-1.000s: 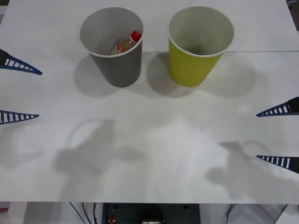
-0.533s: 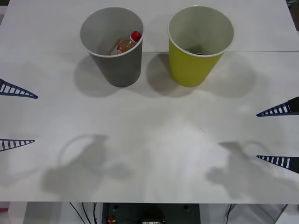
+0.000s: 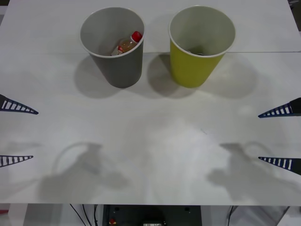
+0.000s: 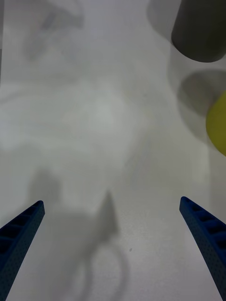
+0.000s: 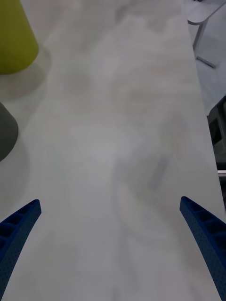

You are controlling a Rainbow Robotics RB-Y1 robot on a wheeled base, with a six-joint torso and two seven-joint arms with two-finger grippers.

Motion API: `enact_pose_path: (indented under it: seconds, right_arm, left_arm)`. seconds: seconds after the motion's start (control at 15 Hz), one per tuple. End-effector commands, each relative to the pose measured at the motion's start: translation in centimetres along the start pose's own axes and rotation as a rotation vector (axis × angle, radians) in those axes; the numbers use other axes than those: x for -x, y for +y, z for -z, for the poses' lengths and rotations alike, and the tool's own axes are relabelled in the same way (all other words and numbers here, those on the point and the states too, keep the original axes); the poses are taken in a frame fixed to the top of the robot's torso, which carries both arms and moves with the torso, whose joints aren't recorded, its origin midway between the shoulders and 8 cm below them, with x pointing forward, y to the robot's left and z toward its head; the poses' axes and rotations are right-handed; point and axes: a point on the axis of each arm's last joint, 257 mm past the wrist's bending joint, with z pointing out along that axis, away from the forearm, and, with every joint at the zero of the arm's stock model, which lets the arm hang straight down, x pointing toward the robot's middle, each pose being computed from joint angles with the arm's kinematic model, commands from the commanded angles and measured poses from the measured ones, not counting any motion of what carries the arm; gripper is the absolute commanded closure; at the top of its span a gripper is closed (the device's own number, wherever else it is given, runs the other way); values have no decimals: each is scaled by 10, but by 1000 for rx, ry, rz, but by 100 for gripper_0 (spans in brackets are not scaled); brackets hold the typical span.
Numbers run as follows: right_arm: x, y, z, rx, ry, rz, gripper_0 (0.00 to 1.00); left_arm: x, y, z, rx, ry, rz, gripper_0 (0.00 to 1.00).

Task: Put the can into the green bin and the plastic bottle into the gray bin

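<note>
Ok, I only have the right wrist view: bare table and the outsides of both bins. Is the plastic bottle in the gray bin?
Observer: Yes, the plastic bottle lies inside the gray bin, red cap upward.
Operator: And the green one?
Observer: The green bin holds a dark shape at its bottom; I cannot tell what it is.
Operator: Left gripper?
Observer: The left gripper is open at the left edge of the table, holding nothing.
</note>
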Motion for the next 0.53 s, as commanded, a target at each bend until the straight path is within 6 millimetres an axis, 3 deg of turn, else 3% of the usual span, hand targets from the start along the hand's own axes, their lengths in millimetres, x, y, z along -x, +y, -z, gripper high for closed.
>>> enact_pose_path:
  seconds: [0.07, 0.53]
  right_arm:
    - [0, 0, 0, 0, 0, 0, 0]
    - [0, 0, 0, 0, 0, 0, 0]
  left_arm:
    - [-8, -5, -6, -17, 24, -14, 0]
    - [-14, -9, -11, -26, 39, -62, 0]
